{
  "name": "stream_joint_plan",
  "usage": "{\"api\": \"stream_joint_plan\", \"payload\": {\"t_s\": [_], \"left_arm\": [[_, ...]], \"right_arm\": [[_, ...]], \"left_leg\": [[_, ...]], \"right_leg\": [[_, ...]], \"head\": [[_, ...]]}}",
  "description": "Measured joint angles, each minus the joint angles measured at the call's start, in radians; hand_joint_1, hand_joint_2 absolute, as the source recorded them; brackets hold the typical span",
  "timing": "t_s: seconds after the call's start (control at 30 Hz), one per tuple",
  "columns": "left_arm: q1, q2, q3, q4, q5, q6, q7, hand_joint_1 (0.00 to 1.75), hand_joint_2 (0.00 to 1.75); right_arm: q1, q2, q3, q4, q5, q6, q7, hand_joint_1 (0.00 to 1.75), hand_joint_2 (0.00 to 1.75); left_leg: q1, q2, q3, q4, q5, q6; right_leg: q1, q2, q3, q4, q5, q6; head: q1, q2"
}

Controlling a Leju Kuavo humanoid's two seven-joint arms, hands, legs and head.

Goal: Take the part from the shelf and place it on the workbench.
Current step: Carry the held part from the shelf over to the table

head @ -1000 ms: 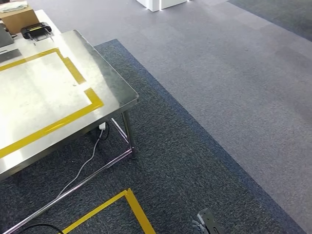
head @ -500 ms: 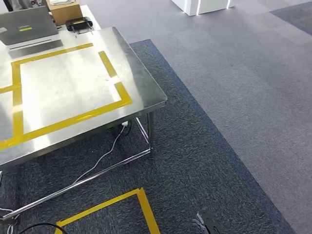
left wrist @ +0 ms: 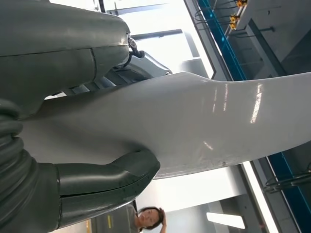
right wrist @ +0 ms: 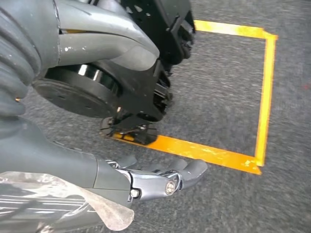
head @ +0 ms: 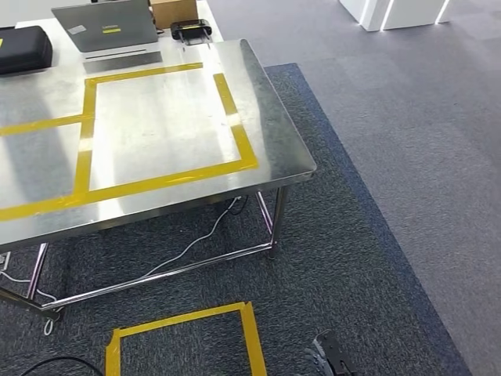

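The part (left wrist: pixel 205 121), a long, smooth, pale grey panel, is in the robot's left hand (left wrist: pixel 43 68). The dark fingers (left wrist: pixel 110 53) lie along 1 face and the thick thumb (left wrist: pixel 110 179) presses the other, so the hand is clamped on it near 1 end, with most of its length sticking out unsupported. A person (left wrist: pixel 148 218) stands somewhere beyond it.

The right hand (right wrist: pixel 157 179) hangs low over the carpet. Something filmy shows beside it, and I cannot tell whether its fingers are holding anything or just hanging loose.

The steel bench (head: pixel 278 149) stands ahead and to the left. A yellow taped rectangle (head: pixel 236 133) marks its right end, and a laptop (head: pixel 109 27), a black case (head: pixel 23 48) and a small black device (head: pixel 190 30) sit along the far edge. On the near floor is a yellow taped square (head: pixel 251 337), and cables (head: pixel 195 243) trail under the bench.

I'd say the carry is nearly over and the placing is what remains. To do it well, the robot should plant itself in the floor square and face the bench squarely. The overhanging end has to rise above the near edge before the arm reaches in. The panel should then go down flat inside the taped rectangle, short of the laptop. The thumb should release only once the panel's weight rests on the steel, since a 1-ended grip could let it swing or slide.
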Motion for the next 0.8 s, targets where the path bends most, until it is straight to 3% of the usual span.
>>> {"api": "stream_joint_plan", "payload": {"t_s": [0.03, 0.1, 0.17, 0.23, 0.27, 0.3, 0.37, 0.43, 0.57, 0.63, 0.7, 0.77, 0.8], "left_arm": [[0.001, 0.001, 0.000, 0.000, -0.001, 0.000, 0.000, 1.75, 1.75], [0.002, 0.002, 0.000, 0.000, -0.003, 0.000, 0.000, 1.75, 1.75], [-0.001, 0.004, -0.001, 0.000, -0.003, 0.000, 0.000, 1.75, 1.75], [-0.002, 0.006, -0.001, 0.000, -0.003, 0.000, 0.000, 1.75, 1.75], [-0.002, 0.006, -0.001, 0.000, -0.003, 0.000, 0.000, 1.75, 1.75], [-0.002, 0.007, -0.001, 0.000, -0.002, 0.000, 0.000, 1.75, 1.75], [-0.002, 0.009, -0.001, 0.000, -0.001, 0.001, 0.000, 1.75, 1.75], [-0.001, 0.011, -0.001, 0.000, -0.004, 0.003, 0.000, 1.75, 1.75], [0.001, 0.012, -0.001, 0.000, -0.007, 0.004, 0.000, 1.75, 1.75], [0.001, 0.013, -0.001, 0.000, -0.007, 0.005, 0.000, 1.75, 1.75], [0.002, 0.014, -0.002, 0.000, -0.010, 0.006, 0.000, 1.75, 1.75], [0.003, 0.012, -0.002, 0.000, -0.014, 0.007, 0.000, 1.75, 1.75], [0.004, 0.012, -0.002, 0.000, -0.015, 0.007, 0.000, 1.75, 1.75]], "right_arm": [[-0.001, -0.001, 0.003, 0.000, -0.005, -0.003, 0.000, 0.00, 1.75], [-0.004, -0.003, 0.012, -0.001, -0.015, -0.011, 0.000, 0.00, 1.75], [-0.004, -0.005, 0.017, -0.001, -0.019, -0.015, 0.000, 0.00, 1.75], [-0.002, -0.007, 0.020, -0.001, -0.022, -0.016, 0.000, 0.00, 1.75], [-0.002, -0.008, 0.022, -0.001, -0.025, -0.016, 0.000, 0.00, 1.75], [-0.002, -0.008, 0.023, -0.001, -0.027, -0.017, 0.000, 0.00, 1.75], [-0.005, -0.008, 0.028, -0.001, -0.031, -0.022, 0.000, 0.00, 1.75], [-0.009, -0.009, 0.033, -0.002, -0.035, -0.031, 0.000, 0.00, 1.75], [-0.015, -0.017, 0.038, -0.005, -0.036, -0.035, -0.001, 0.00, 1.75], [-0.014, -0.017, 0.041, -0.007, -0.041, -0.035, -0.003, 0.00, 1.75], [-0.012, -0.018, 0.046, -0.011, -0.051, -0.036, -0.006, 0.00, 1.75], [-0.013, -0.020, 0.048, -0.014, -0.062, -0.040, -0.011, 0.00, 1.75], [-0.014, -0.021, 0.048, -0.014, -0.066, -0.042, -0.013, 0.00, 1.75]], "left_leg": [[0.003, -0.008, -0.003, 0.000, 0.002, -0.006], [0.002, 0.020, -0.015, 0.024, -0.015, -0.017], [0.001, 0.078, -0.058, 0.121, -0.072, -0.026], [0.005, 0.103, -0.116, 0.245, -0.124, -0.033], [0.006, 0.107, -0.130, 0.274, -0.127, -0.034], [0.007, 0.109, -0.123, 0.263, -0.110, -0.035], [0.007, 0.117, -0.061, 0.141, -0.043, -0.031], [0.004, 0.128, 0.000, 0.025, -0.008, -0.023], [0.002, 0.132, 0.016, -0.005, -0.011, -0.021], [-0.001, 0.130, 0.015, -0.011, -0.023, -0.001], [0.001, 0.126, 0.030, -0.026, -0.035, 0.026], [0.004, 0.123, 0.051, -0.036, -0.035, 0.039], [0.004, 0.122, 0.056, -0.037, -0.036, 0.042]], "right_leg": [[0.000, -0.013, 0.003, -0.002, 0.002, -0.005], [-0.003, -0.038, 0.007, -0.009, 0.006, -0.016], [-0.003, -0.066, 0.011, -0.012, 0.006, -0.024], [-0.001, -0.097, 0.012, -0.012, 0.003, -0.028], [0.000, -0.112, 0.014, -0.012, 0.001, -0.028], [0.000, -0.124, 0.016, -0.012, -0.001, -0.026], [0.000, -0.141, 0.024, -0.012, -0.007, -0.020], [0.004, -0.150, 0.023, -0.010, -0.015, -0.009], [0.009, -0.151, 0.024, -0.012, -0.021, -0.021], [0.003, -0.151, 0.035, -0.010, -0.003, 0.001], [-0.002, -0.142, 0.036, 0.004, 0.005, 0.023], [-0.002, -0.111, -0.002, 0.070, -0.031, 0.026], [-0.002, -0.095, -0.037, 0.133, -0.061, 0.026]], "head": [[0.000, 0.000], [-0.002, 0.000], [-0.006, 0.000], [-0.008, 0.000], [-0.008, 0.000], [-0.008, 0.000], [-0.008, 0.000], [-0.007, 0.000], [-0.004, 0.000], [-0.006, 0.000], [-0.004, 0.000], [0.000, 0.000], [0.002, 0.000]]}}
